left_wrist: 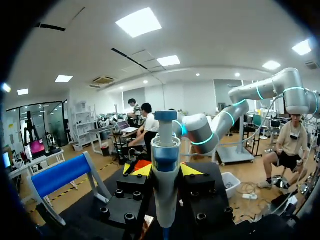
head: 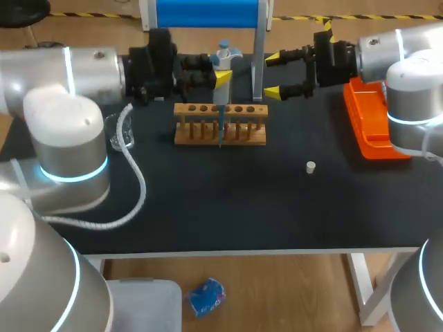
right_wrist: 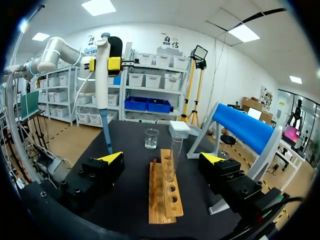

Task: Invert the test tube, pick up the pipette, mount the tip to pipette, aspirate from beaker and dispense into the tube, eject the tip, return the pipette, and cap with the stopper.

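Observation:
My left gripper [head: 220, 77] is shut on the white pipette [head: 223, 54], which hangs upright with a blue tip [head: 221, 133] on its lower end. In the left wrist view the pipette [left_wrist: 165, 175] stands between the yellow fingertips [left_wrist: 142, 170]. From the right wrist view the tip [right_wrist: 108, 135] hangs above the table beside the wooden rack [right_wrist: 165, 195], apart from the clear test tube [right_wrist: 175, 152] standing in the rack. My right gripper [head: 275, 75] is open at the rack's right end, holding nothing. The beaker [head: 119, 131] stands at the left. A white stopper [head: 311, 167] lies on the table.
An orange tip box [head: 370, 121] sits at the right edge under my right arm. A blue roller on a white stand [head: 208, 12] rises behind the rack [head: 220, 126]. A white cable [head: 135, 187] loops across the table's left part.

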Tool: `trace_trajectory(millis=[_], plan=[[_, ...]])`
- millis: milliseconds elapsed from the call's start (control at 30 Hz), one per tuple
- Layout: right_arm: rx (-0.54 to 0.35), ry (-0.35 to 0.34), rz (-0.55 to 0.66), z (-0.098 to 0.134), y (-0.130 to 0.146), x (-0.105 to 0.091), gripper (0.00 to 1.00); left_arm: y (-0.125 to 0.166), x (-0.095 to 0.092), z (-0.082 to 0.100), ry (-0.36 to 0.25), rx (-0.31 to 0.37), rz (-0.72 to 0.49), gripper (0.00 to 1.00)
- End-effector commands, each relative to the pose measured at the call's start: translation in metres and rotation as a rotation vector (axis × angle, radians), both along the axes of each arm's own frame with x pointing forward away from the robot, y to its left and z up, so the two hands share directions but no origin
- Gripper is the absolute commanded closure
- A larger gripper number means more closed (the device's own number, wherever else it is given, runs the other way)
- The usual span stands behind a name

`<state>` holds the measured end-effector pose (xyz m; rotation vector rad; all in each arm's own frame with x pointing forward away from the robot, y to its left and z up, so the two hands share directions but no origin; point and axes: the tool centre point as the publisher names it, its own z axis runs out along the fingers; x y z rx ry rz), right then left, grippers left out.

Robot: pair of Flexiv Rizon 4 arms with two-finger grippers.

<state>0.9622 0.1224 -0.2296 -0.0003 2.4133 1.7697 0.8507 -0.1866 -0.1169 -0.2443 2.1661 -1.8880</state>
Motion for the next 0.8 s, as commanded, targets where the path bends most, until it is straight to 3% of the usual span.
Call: trace_trajectory(millis=[33, 367, 533, 800], plan=[[0.0, -0.001, 0.0, 0.0, 0.0, 0.0, 0.0, 0.008, 0.001, -0.003, -0.045, -0.07, -0.002, 1.0], [0.0, -0.001, 0.0, 0.0, 0.0, 0.0, 0.0, -0.001, 0.011, -0.013, -0.048, -0.069, -0.072, 1.0], [0.0, -0.001, 0.0, 0.0, 0.0, 0.0, 0.0, -0.006, 0.016, -0.015, -0.017, 0.041, -0.107, 1.0], [0.0, -0.001, 0.0, 0.0, 0.0, 0.0, 0.0, -0.008, 0.015, -0.017, -0.016, 0.037, -0.093, 1.0]])
